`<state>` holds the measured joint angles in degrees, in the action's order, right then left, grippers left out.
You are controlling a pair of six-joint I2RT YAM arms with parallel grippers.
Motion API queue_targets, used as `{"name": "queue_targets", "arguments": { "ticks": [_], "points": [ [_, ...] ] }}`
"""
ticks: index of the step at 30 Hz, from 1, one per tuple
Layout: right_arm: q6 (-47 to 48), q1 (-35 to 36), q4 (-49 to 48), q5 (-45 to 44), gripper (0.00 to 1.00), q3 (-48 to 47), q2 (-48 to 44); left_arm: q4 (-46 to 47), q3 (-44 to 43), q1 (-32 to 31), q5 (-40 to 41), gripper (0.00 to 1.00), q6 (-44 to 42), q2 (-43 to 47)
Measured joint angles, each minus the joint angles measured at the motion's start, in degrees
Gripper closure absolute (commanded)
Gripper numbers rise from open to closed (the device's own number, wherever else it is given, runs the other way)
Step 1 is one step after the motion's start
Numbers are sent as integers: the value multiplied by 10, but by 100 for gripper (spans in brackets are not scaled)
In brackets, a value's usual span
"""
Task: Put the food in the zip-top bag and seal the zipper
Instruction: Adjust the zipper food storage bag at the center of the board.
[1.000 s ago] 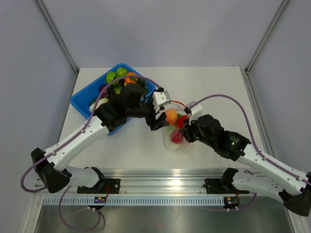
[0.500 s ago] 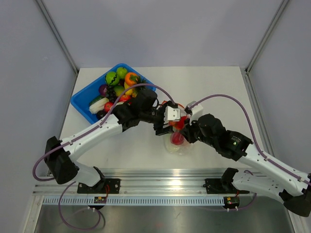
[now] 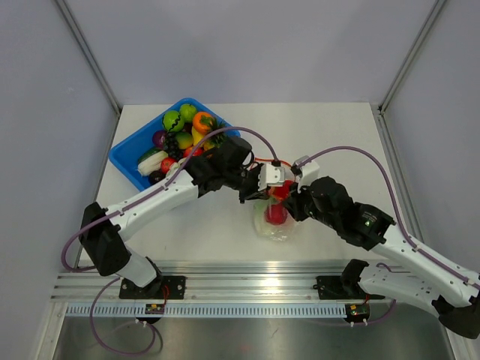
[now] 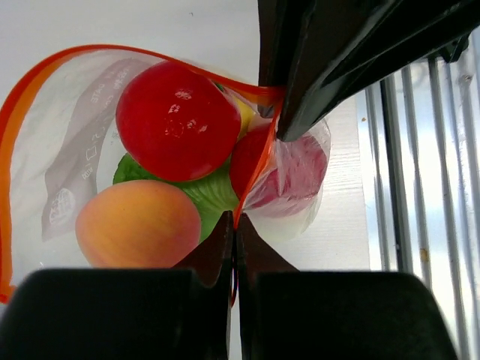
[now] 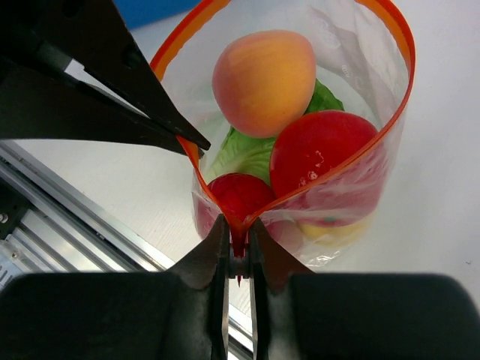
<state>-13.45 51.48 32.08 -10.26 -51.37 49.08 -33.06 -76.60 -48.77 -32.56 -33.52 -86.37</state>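
The zip-top bag (image 3: 275,226) hangs open between both grippers. Inside it lie food pieces: a peach (image 5: 262,79), a red ball (image 5: 322,161), green lettuce (image 5: 244,154) and another red piece (image 5: 238,196). My left gripper (image 4: 235,217) is shut on the orange zipper (image 4: 259,161) along one side of the mouth. My right gripper (image 5: 238,221) is shut on the zipper (image 5: 397,45) at the mouth's near end. In the top view the left gripper (image 3: 264,196) and right gripper (image 3: 289,196) meet above the bag.
A blue bin (image 3: 127,154) with several more toy fruits (image 3: 184,127) stands at the back left of the white table. The metal rail (image 3: 255,285) runs along the near edge, just below the bag.
My left arm carried the peach to the bag; it now lies inside. The left jaws then closed on the orange rim. The right gripper kept its hold.
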Motion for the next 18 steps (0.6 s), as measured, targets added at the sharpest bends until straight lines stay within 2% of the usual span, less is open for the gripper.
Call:
{"name": "queue_targets", "arguments": {
  "ticks": [2, 3, 5, 9, 14, 18],
  "points": [
    [0, -5, 0, -3, 78, -1, 1, -21, -25, 0, 4, 100, 29, -9],
    [1, -10, 2, -3, 67, -5, 2, -32, -42, 0, 10, 100, 52, -17],
    [4, -27, 2, -2, 54, -14, 7, -46, -75, 0, 21, 100, 98, -34],
    [22, -73, -1, 17, 41, -42, 26, -30, -87, 0, 52, 100, 201, -43],
    [43, -115, -3, 39, 40, -92, 47, 16, -72, -6, 124, 100, 327, -42],
    [53, -123, -6, 44, 38, -118, 40, 35, -71, -14, 186, 100, 387, -38]
  ]
}}
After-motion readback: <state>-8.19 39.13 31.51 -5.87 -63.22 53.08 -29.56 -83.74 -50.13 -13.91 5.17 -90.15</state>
